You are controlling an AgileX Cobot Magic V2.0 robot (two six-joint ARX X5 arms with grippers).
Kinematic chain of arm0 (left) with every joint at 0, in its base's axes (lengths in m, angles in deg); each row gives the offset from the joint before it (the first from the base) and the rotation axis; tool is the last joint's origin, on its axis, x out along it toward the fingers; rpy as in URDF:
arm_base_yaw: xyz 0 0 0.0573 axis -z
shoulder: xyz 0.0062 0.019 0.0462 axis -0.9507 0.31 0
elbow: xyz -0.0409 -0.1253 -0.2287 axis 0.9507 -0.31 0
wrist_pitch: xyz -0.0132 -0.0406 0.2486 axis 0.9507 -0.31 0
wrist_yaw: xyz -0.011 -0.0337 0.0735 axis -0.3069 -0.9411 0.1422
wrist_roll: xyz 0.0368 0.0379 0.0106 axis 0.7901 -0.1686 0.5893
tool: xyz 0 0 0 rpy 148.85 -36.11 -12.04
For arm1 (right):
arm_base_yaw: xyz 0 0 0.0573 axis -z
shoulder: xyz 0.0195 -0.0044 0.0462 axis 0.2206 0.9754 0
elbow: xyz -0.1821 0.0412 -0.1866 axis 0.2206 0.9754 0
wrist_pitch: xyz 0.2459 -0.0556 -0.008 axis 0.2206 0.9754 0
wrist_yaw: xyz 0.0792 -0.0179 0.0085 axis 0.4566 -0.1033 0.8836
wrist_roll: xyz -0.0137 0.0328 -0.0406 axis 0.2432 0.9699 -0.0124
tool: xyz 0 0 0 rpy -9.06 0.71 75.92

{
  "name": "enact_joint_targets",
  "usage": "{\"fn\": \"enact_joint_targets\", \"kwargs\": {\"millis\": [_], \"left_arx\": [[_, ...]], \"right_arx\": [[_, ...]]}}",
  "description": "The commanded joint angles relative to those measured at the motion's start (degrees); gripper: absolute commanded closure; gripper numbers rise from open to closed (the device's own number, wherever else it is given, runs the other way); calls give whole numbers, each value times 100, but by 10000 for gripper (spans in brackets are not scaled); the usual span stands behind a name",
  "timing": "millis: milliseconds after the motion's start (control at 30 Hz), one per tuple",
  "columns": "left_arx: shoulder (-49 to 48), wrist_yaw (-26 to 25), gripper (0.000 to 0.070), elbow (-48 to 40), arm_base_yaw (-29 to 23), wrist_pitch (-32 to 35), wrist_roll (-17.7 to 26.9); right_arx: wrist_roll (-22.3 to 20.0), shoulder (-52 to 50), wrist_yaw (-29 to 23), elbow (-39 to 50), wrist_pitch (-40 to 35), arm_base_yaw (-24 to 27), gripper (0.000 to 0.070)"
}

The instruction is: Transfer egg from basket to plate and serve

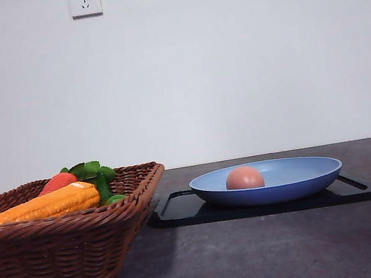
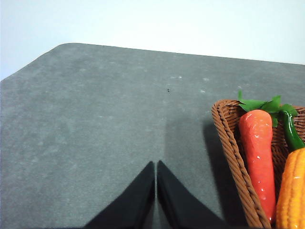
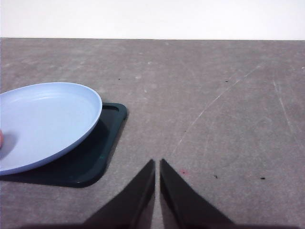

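One egg [image 1: 244, 178] on one plate [image 1: 298, 181]; both grippers' jaws together, empty.

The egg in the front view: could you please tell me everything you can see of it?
The egg is small, smooth and matte, reddish-brown to tan, with a softly lit top. It lies inside the light blue plate, left of the plate's middle, with its lower part hidden behind the plate's raised rim. The plate stands on a flat black tray. Nothing else touches the egg, and no gripper is near it. In the right wrist view a sliver of it shows at the picture's edge, on the plate.
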Motion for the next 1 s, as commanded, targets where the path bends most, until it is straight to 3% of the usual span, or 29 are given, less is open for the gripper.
{"fn": "enact_joint_targets", "kwargs": {"millis": [0,967], "left_arx": [[-9,-2,700,-160,-2,0,0],[-9,-2,700,-160,-2,0,0]], "right_arx": [[55,-4,-9,35,-39,2,700],[55,-4,-9,35,-39,2,700]]}}
